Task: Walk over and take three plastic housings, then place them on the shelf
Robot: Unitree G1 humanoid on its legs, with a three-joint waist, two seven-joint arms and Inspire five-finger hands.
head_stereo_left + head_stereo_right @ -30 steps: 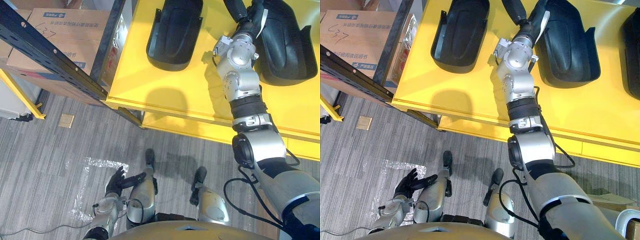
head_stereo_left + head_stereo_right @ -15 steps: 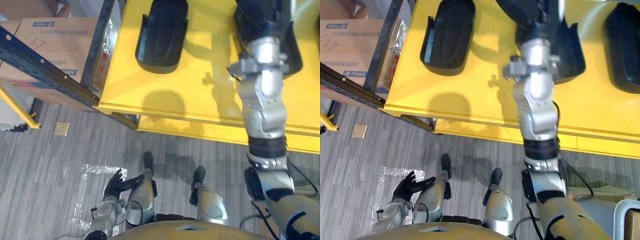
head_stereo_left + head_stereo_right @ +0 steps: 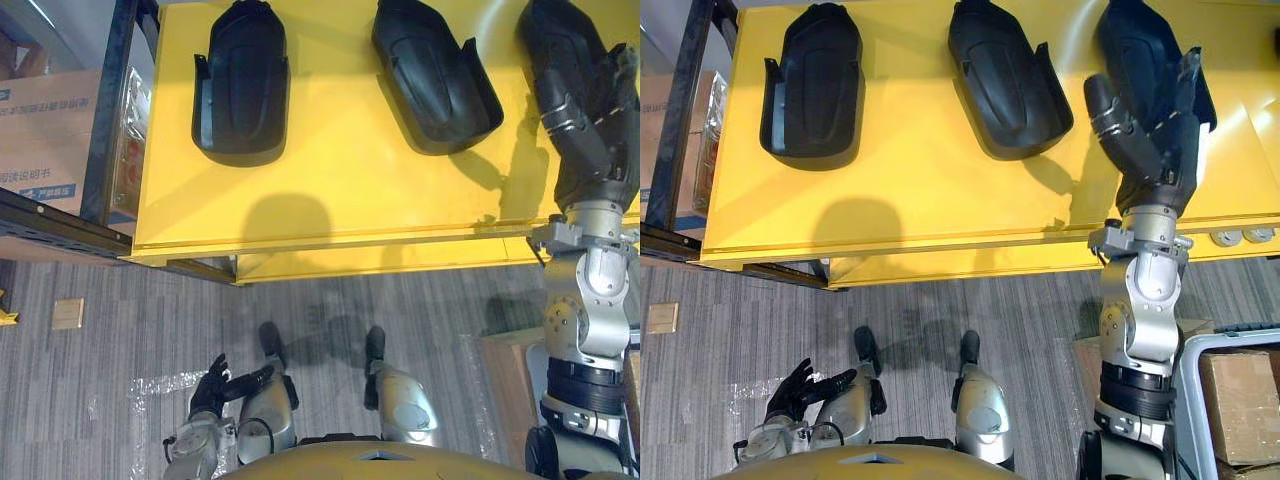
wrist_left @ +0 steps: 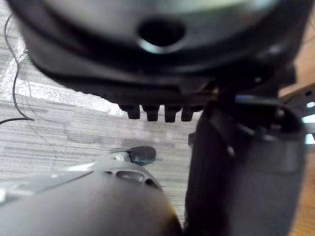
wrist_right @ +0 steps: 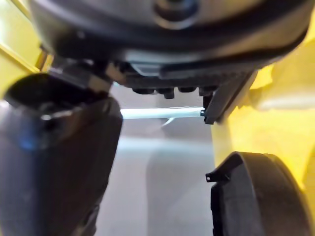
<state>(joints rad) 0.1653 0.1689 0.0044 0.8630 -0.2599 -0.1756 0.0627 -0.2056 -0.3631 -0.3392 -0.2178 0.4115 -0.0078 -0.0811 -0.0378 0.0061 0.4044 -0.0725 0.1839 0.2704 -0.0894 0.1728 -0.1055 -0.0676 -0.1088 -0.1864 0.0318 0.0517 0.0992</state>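
Three black plastic housings lie in a row on the yellow table (image 3: 920, 180): the left housing (image 3: 812, 80), the middle housing (image 3: 1008, 78) and the right housing (image 3: 1137, 48). My right hand (image 3: 1152, 135) reaches over the near end of the right housing with straight fingers and its thumb spread to the left; it is open and grips nothing. In the right wrist view a housing (image 5: 256, 196) shows past the fingers (image 5: 167, 90), on the yellow surface. My left hand (image 3: 206, 392) hangs low over the floor, fingers relaxed and open.
A black shelf upright (image 3: 112, 110) and a cardboard box (image 3: 45, 130) stand left of the table. A grey bin with cardboard boxes (image 3: 1232, 398) sits at the lower right. Strips of clear tape are stuck on the grey floor.
The whole view has shifted, so all three housings now show. My right hand has gone from the middle housing to above the right one. The left hand still hangs low.
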